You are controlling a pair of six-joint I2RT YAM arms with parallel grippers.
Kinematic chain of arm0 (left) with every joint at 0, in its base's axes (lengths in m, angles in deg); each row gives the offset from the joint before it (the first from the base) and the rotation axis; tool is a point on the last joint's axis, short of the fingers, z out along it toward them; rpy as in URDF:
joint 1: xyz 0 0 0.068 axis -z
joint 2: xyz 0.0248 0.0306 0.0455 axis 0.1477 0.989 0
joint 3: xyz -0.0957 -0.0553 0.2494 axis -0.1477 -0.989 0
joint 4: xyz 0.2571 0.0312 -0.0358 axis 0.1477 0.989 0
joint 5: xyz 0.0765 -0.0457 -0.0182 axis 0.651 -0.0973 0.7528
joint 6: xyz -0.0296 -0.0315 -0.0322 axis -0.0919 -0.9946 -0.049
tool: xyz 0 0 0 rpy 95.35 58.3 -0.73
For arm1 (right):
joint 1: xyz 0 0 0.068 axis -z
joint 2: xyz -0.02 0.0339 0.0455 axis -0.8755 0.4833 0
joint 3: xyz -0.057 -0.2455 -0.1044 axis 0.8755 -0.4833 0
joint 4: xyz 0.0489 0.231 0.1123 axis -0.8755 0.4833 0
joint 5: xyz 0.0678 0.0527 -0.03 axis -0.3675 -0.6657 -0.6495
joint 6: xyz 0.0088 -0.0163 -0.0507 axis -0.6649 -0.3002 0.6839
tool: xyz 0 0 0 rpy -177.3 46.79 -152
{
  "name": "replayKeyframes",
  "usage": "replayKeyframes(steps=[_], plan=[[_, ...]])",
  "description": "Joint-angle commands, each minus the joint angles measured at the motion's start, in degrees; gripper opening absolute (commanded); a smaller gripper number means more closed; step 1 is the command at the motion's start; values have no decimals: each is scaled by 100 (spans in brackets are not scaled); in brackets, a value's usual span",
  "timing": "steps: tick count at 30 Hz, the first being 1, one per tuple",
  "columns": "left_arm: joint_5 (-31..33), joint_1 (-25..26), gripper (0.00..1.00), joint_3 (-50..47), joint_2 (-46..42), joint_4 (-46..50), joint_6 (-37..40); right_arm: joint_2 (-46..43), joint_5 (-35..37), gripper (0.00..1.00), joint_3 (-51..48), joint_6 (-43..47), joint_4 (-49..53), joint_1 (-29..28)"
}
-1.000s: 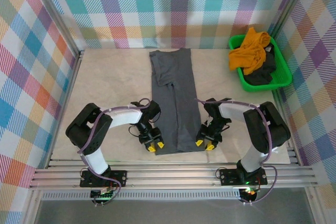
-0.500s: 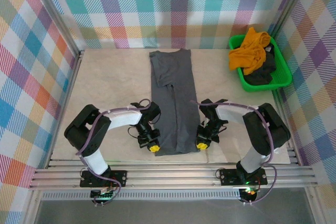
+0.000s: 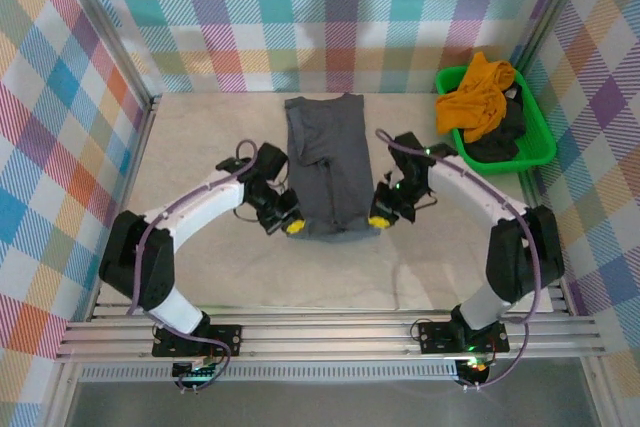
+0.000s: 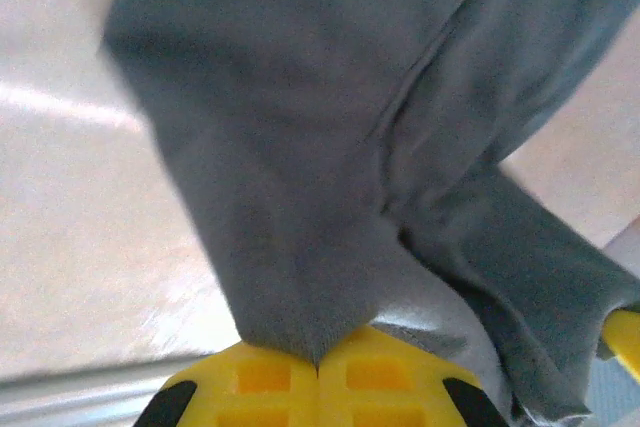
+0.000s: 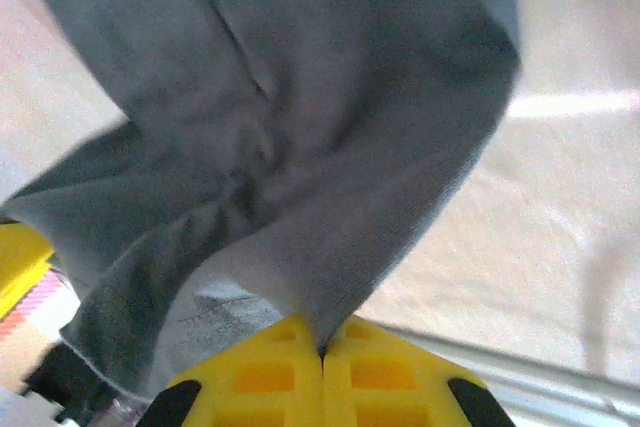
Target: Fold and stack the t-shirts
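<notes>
Bare table [image 3: 200, 152] left, bin [image 3: 543, 137] far right

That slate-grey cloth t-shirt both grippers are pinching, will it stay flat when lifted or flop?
Probably floppy: the slate-grey cloth t-shirt drapes in soft folds from the left gripper and right gripper. Likely light: small edge pinches hold it.

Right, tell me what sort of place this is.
Probably a robot test booth: plaid-cloth walls on an aluminium frame, two arms bolted to the table edge, a slate-grey t-shirt and a green bin of tees.

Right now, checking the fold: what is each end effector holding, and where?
Left end effector, right end effector: each pinches one slate-grey t-shirt hem corner.
</notes>
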Motion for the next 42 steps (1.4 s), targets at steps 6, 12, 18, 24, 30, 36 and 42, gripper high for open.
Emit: replayKeyframes(steps=[6, 12, 18, 24, 30, 36, 42], plan=[[225, -813, 0, 1574, 1262, -282, 47, 1588, 283, 0, 2169, 41, 45, 428], [345, -1157, 0, 2551, 2241, -436, 227, 2900, 330, 0, 3590, 82, 141, 614], [270, -1299, 31, 3692, 3342, -504, 447, 3978, 154, 32, 4643, 114, 251, 781], [837, -1305, 69, 3122, 2589, -186, 526, 3436, 641, 60, 4481, 421, 128, 842], [654, -1155, 68, 165, 808, -1268, -642, 1961, 582, 62, 2213, 196, -633, 835], [382, -718, 66, -571, 767, -2293, -1607, 1415, -25, 58, 441, -434, -1534, 682], [470, -602, 60, -640, 1254, -2549, -1903, 1675, -286, 56, -41, -825, -1968, 651]])
